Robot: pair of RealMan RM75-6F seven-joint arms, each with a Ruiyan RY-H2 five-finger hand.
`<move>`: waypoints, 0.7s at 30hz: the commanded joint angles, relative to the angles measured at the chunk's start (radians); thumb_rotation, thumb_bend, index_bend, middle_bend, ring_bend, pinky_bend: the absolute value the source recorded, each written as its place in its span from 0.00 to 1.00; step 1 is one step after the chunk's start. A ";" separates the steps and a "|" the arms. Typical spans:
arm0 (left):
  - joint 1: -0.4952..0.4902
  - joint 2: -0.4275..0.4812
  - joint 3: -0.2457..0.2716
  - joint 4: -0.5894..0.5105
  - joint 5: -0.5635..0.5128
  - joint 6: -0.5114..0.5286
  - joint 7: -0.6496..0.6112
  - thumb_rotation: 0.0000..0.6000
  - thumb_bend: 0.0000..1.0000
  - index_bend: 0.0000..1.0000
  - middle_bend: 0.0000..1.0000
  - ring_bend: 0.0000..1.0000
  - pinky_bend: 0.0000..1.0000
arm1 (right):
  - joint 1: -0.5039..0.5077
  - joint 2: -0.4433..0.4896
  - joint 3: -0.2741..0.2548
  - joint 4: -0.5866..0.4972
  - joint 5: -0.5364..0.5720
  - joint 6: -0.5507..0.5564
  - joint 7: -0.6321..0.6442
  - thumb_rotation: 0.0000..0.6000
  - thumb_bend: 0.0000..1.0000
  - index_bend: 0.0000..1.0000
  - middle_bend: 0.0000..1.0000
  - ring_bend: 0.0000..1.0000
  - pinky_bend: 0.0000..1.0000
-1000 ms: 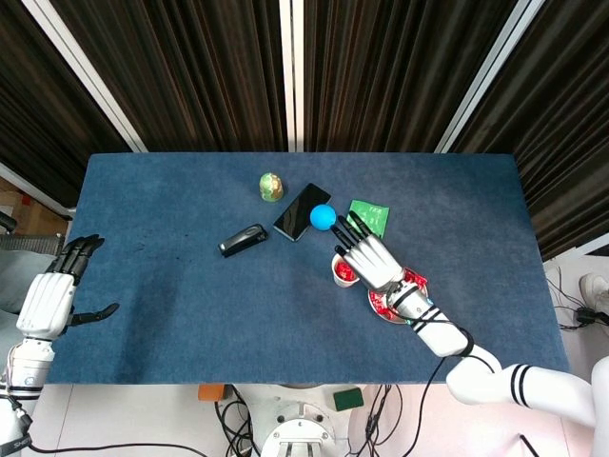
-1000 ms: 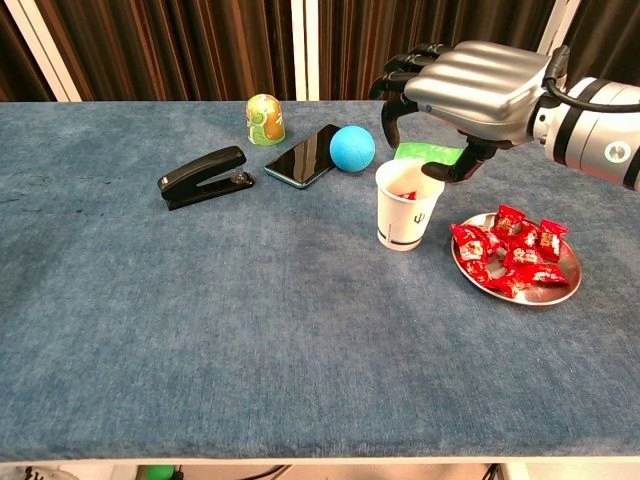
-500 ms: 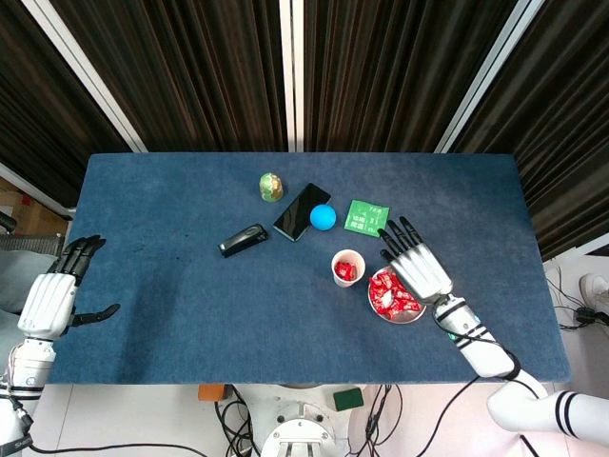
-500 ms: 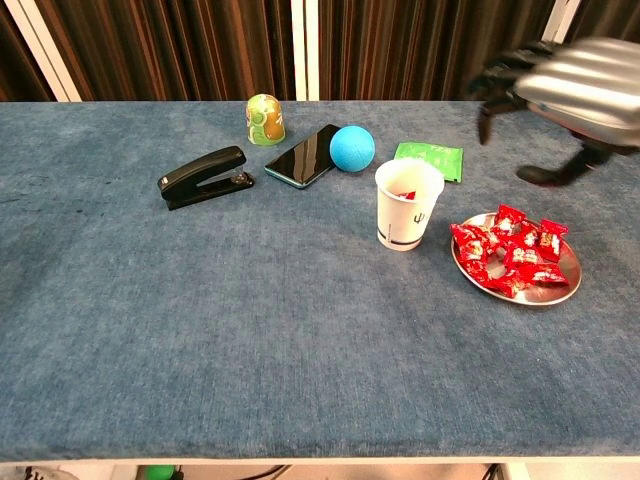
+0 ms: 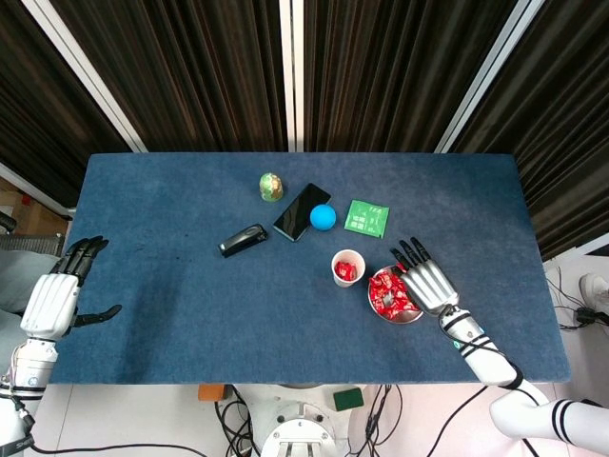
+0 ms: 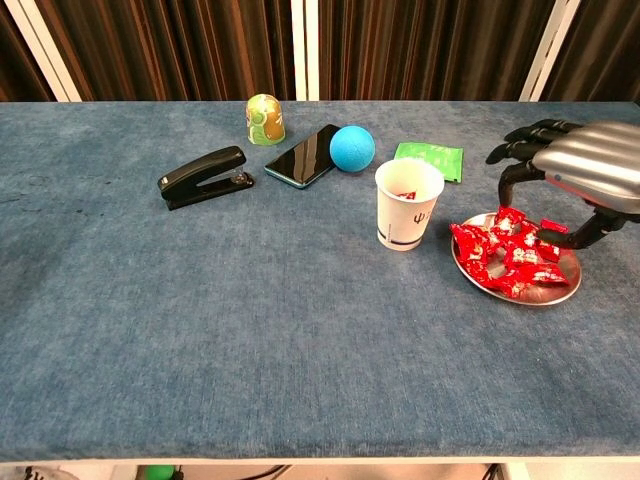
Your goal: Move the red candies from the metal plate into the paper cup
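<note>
Red candies (image 6: 512,256) lie heaped on the metal plate (image 6: 520,293) near the front right part of the blue table (image 6: 250,320), and my right hand (image 6: 580,170) hangs just above them, palm down, its fingers (image 6: 512,150) apart and curled toward the pile with nothing between them (whether a fingertip touches a wrapper I cannot tell). In the head view the same hand (image 5: 430,281) covers the plate's right side. Just left of the plate, apart from it, stands the paper cup (image 6: 408,204), upright, with a bit of red showing inside (image 5: 346,270). My left hand (image 5: 55,295) hovers off the table's left edge, seen only from the head camera, fingers spread and holding nothing. Farther back, a green packet (image 6: 430,160) lies flat behind the cup; left of it sits a blue ball (image 6: 352,148), touching or just beside a black phone (image 6: 305,155). A black stapler (image 6: 203,176) rests left of the phone, and a small green and yellow container (image 6: 264,119) stands farthest back.
</note>
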 commanded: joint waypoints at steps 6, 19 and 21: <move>0.001 0.001 0.000 0.003 0.000 0.001 -0.005 1.00 0.09 0.10 0.07 0.05 0.22 | 0.031 -0.058 0.028 0.042 0.044 -0.052 -0.035 1.00 0.34 0.36 0.07 0.00 0.00; 0.002 0.003 -0.002 0.006 -0.002 0.004 -0.014 1.00 0.09 0.10 0.07 0.05 0.22 | 0.048 -0.098 0.039 0.064 0.102 -0.089 -0.085 1.00 0.34 0.36 0.07 0.00 0.00; 0.003 0.004 -0.001 0.006 -0.002 0.005 -0.014 1.00 0.09 0.10 0.07 0.05 0.22 | 0.050 -0.103 0.039 0.069 0.107 -0.091 -0.089 1.00 0.34 0.36 0.07 0.00 0.00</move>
